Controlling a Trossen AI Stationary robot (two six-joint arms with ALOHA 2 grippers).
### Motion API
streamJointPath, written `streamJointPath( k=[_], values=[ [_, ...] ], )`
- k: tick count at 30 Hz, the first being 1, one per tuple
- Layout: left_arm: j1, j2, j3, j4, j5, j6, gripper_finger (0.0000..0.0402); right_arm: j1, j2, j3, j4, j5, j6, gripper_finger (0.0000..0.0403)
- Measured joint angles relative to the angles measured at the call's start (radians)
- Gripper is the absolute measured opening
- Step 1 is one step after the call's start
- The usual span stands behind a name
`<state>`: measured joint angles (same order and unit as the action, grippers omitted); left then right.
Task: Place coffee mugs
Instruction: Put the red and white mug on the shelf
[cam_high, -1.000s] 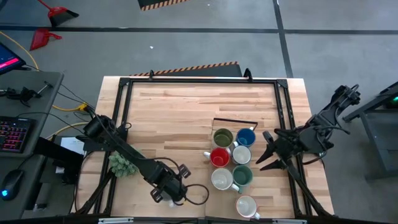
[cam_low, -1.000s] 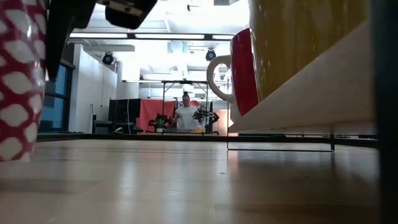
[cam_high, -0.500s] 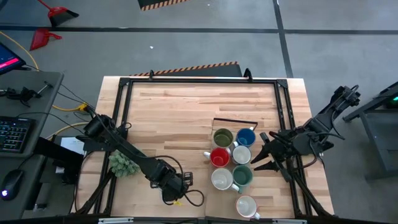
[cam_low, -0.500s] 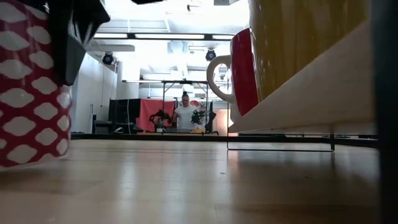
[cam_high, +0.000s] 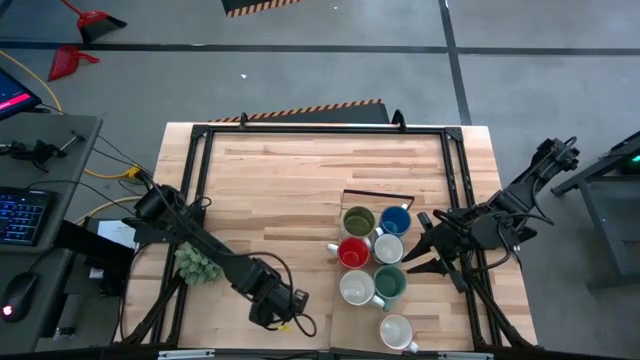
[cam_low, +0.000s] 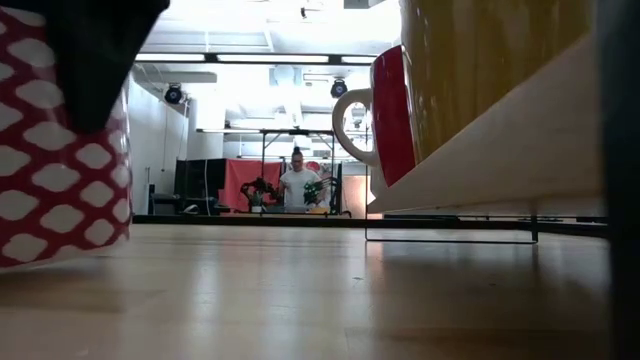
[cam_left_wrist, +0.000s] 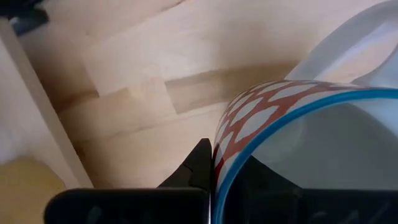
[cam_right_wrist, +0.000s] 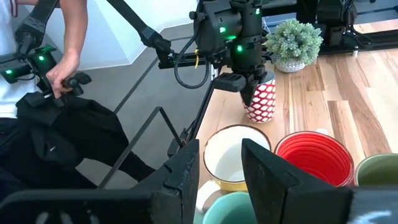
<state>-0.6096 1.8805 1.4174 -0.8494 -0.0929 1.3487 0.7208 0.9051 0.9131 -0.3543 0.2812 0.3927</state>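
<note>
Patterned mug (cam_right_wrist: 260, 99) is clamped by its rim in my left tool (cam_high: 270, 303), low at the tabletop's (cam_high: 290, 180) near edge; mug cluster (cam_high: 372, 262) lies rightward, beside the open, empty right tool (cam_high: 425, 250).

No readable text, labels or numbers.

Red-patterned mug (cam_left_wrist: 261, 118) in left end effector (cam_left_wrist: 208, 171)
</note>
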Motion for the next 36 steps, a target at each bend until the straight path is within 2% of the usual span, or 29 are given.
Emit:
streamJointPath(
  k=[7, 15, 21, 26, 30, 36],
  values=[
    [-0.02, 0.0, 0.0, -0.01, 0.062, 0.023, 0.0009, 0.0, 0.0, 0.0, 0.001, 0.0, 0.0, 0.0108],
    [-0.027, 0.0, 0.0, -0.028, 0.062, 0.044, 0.0009, 0.0, 0.0, 0.0, 0.001, 0.014, 0.0, 0.0108],
    [-0.026, 0.0, 0.0, -0.024, 0.063, 0.041, 0.003, 0.0, 0.0, 0.0, 0.001, 0.014, 0.0, 0.0108],
    [-0.026, 0.0, 0.0, -0.017, 0.063, 0.039, 0.0029, 0.0, 0.0, 0.0, 0.001, 0.014, 0.0, 0.0108],
    [-0.026, 0.0, 0.0, -0.017, 0.058, -0.026, 0.0028, 0.0, 0.0, 0.0, 0.0, 0.011, 0.0, 0.0108],
    [-0.026, 0.0, 0.0, -0.01, 0.058, -0.037, 0.003, 0.0, -0.001, 0.0, 0.0, -0.003, -0.008, 0.0108]
  ],
)
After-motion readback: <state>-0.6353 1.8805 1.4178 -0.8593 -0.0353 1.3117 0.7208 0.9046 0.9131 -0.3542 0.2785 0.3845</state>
